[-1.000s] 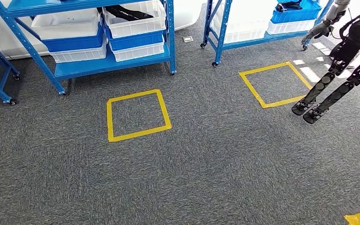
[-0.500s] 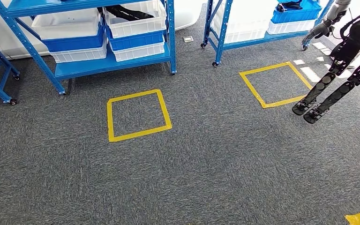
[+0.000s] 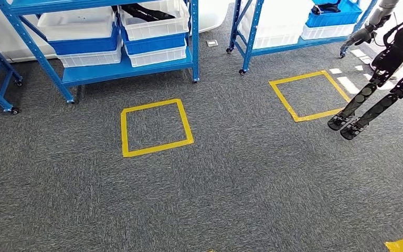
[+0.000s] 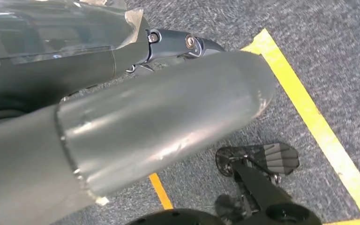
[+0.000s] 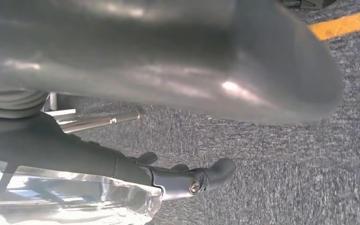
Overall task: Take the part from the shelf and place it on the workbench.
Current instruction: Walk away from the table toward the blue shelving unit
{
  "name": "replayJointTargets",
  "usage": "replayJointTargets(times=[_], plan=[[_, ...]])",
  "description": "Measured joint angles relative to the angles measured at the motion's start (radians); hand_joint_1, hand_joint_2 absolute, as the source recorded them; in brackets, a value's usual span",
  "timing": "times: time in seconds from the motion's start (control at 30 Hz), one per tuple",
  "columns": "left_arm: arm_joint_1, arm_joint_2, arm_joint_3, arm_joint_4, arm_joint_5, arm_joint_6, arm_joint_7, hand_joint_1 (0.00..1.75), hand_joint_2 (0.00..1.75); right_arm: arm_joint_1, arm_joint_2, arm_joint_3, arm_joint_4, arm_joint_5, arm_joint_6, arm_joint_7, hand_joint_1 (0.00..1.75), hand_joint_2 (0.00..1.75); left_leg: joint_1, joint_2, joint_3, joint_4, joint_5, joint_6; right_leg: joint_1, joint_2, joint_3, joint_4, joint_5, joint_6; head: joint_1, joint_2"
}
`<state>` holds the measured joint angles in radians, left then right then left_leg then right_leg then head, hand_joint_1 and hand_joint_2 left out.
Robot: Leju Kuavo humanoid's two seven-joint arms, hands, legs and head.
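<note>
- Starting to turn left toward the shelf (image 3: 128, 71) looks like the step in hand: it stands far left, beyond a yellow square (image 3: 155, 127) on the carpet.
- The part (image 3: 146, 12), dark, lies in the top white bin (image 3: 155, 23).
- Left hand (image 4: 168, 101) and right hand (image 5: 178, 70) hang by the floor, holding nothing; fingers seem loosely apart.
- Next: keep turning left, then raise an arm to the bin.

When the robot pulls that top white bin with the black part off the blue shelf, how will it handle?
The white bin looks like rigid plastic, probably light. It is nested on a blue bin, so likely lifts free. The black part lies loose and may shift.
</note>
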<state>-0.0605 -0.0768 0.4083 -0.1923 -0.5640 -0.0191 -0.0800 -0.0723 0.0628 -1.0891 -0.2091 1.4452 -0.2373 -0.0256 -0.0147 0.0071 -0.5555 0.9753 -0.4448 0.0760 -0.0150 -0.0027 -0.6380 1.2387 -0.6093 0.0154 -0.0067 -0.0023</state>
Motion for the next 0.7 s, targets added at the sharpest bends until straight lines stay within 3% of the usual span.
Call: replayJointTargets(times=[0.03, 0.07, 0.13, 0.17, 0.23, 0.27, 0.37, 0.43, 0.5, 0.53, 0.57, 0.6, 0.7], plan=[[0.001, 0.000, 0.000, 0.000, -0.001, 0.000, 0.000, 0.00, 0.00, 0.001, 0.000, 0.000, 0.000, 0.001, 0.000, 0.000, 0.00, 0.00, 0.000, -0.004, -0.002, 0.001, 0.001, -0.001, -0.001, 0.000, -0.015, 0.033, -0.008, 0.004, 0.000, 0.000], [0.001, 0.000, 0.000, 0.000, -0.001, 0.000, 0.001, 0.00, 0.00, 0.003, 0.000, 0.001, 0.000, 0.002, 0.000, 0.000, 0.00, 0.00, 0.001, -0.008, -0.003, 0.002, 0.002, -0.003, -0.002, 0.000, -0.010, 0.026, 0.001, 0.011, 0.000, 0.000], [0.001, -0.002, 0.000, 0.000, -0.001, 0.000, 0.001, 0.00, 0.00, 0.004, -0.002, 0.001, 0.000, 0.003, 0.000, 0.000, 0.00, 0.00, 0.003, -0.019, -0.004, 0.008, 0.002, -0.009, -0.008, 0.005, 0.055, -0.095, 0.053, 0.029, 0.000, 0.000], [0.001, -0.003, 0.000, 0.000, -0.001, 0.000, 0.001, 0.00, 0.00, 0.004, -0.002, 0.002, 0.000, 0.003, 0.000, 0.000, 0.00, 0.00, 0.002, -0.025, -0.007, 0.013, 0.001, -0.015, -0.009, 0.010, 0.088, -0.163, 0.076, 0.032, 0.001, 0.000], [0.000, -0.003, 0.000, 0.000, -0.002, 0.000, 0.002, 0.00, 0.00, 0.003, -0.002, 0.004, 0.000, 0.004, 0.000, 0.000, 0.00, 0.00, 0.001, -0.035, -0.011, 0.022, -0.003, -0.028, -0.007, 0.016, 0.121, -0.236, 0.100, 0.023, 0.000, 0.000], [0.000, -0.003, 0.000, 0.000, -0.002, 0.000, 0.002, 0.00, 0.00, 0.003, -0.001, 0.005, 0.000, 0.005, 0.000, 0.000, 0.00, 0.00, 0.000, -0.038, -0.013, 0.023, -0.003, -0.035, -0.003, 0.014, 0.118, -0.238, 0.101, 0.014, 0.000, 0.000], [0.003, -0.002, 0.000, 0.000, -0.004, 0.000, 0.004, 0.00, 0.00, 0.003, 0.001, 0.007, 0.000, 0.005, 0.000, 0.000, 0.00, 0.00, 0.007, -0.039, -0.024, 0.042, -0.016, -0.049, -0.011, 0.002, 0.120, -0.240, 0.111, -0.009, -0.001, 0.000], [0.004, -0.002, 0.000, 0.000, -0.005, 0.001, 0.004, 0.00, 0.00, 0.003, 0.002, 0.008, 0.000, 0.005, 0.000, 0.000, 0.00, 0.00, 0.012, -0.028, -0.062, 0.129, -0.074, -0.062, -0.013, -0.007, 0.120, -0.241, 0.116, -0.020, -0.006, 0.000], [0.004, -0.002, 0.000, 0.000, -0.006, 0.001, 0.004, 0.00, 0.00, 0.006, 0.001, 0.008, 0.000, 0.006, 0.000, 0.000, 0.00, 0.00, 0.018, -0.017, -0.122, 0.263, -0.141, -0.074, -0.011, -0.018, 0.116, -0.241, 0.118, -0.024, -0.009, 0.000], [0.005, -0.002, 0.000, 0.000, -0.006, 0.001, 0.004, 0.00, 0.00, 0.007, 0.001, 0.008, 0.000, 0.006, 0.000, 0.000, 0.00, 0.00, 0.021, -0.014, -0.142, 0.308, -0.153, -0.077, -0.010, -0.024, 0.115, -0.241, 0.118, -0.024, -0.009, 0.000], [0.006, -0.002, 0.000, 0.000, -0.006, 0.001, 0.004, 0.00, 0.00, 0.008, 0.001, 0.008, 0.000, 0.006, 0.000, 0.000, 0.00, 0.00, 0.023, -0.011, -0.144, 0.315, -0.146, -0.079, -0.010, -0.031, 0.115, -0.240, 0.118, -0.024, -0.009, 0.000], [0.007, -0.001, 0.000, 0.000, -0.006, 0.001, 0.004, 0.00, 0.00, 0.007, 0.001, 0.009, 0.000, 0.006, 0.000, 0.000, 0.00, 0.00, 0.025, -0.007, -0.125, 0.280, -0.120, -0.079, -0.010, -0.037, 0.116, -0.240, 0.117, -0.024, -0.009, 0.000], [0.004, 0.000, 0.000, 0.000, -0.006, 0.001, 0.004, 0.00, 0.00, 0.004, 0.002, 0.013, 0.000, 0.007, 0.000, 0.000, 0.00, 0.00, 0.022, 0.034, -0.022, 0.075, -0.035, -0.068, -0.006, -0.053, 0.119, -0.241, 0.116, -0.020, -0.008, 0.000]])
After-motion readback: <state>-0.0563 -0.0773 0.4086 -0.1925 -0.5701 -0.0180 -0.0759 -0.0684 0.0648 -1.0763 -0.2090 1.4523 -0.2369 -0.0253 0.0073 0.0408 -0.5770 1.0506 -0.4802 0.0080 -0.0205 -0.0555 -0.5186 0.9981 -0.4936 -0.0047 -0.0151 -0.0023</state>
